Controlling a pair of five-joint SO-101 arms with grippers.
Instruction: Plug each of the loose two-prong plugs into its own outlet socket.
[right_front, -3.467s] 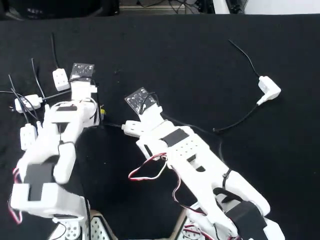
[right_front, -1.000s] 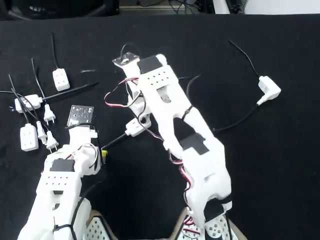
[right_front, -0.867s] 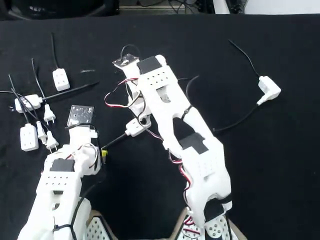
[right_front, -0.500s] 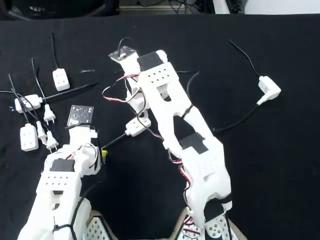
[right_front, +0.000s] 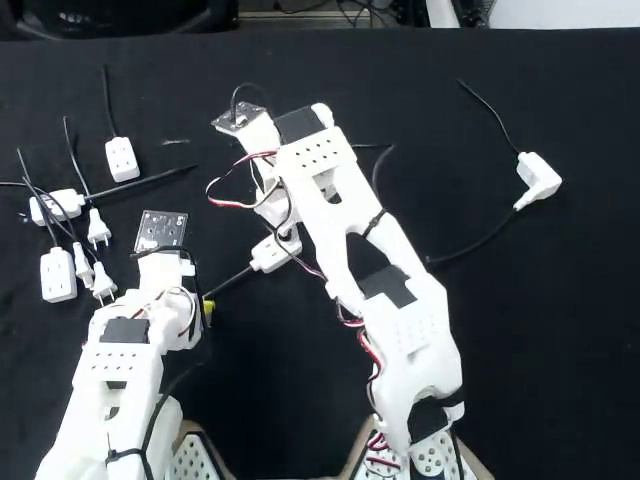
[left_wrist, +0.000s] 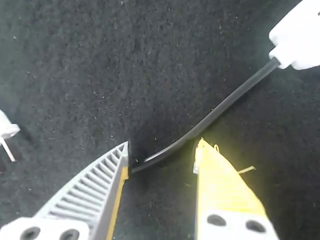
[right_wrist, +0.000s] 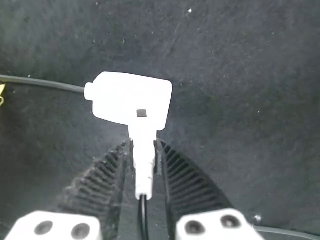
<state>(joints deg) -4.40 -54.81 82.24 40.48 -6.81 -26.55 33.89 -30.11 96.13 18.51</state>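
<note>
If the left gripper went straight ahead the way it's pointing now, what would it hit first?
Probably the black cable, which crosses between the open jaws of the left gripper right at their tips. Past it lies black cloth. Depth is unclear.

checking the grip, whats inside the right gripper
The right gripper holds a white plug by its narrow stem, a black cord trailing back from it. Any prongs are hidden.
</note>
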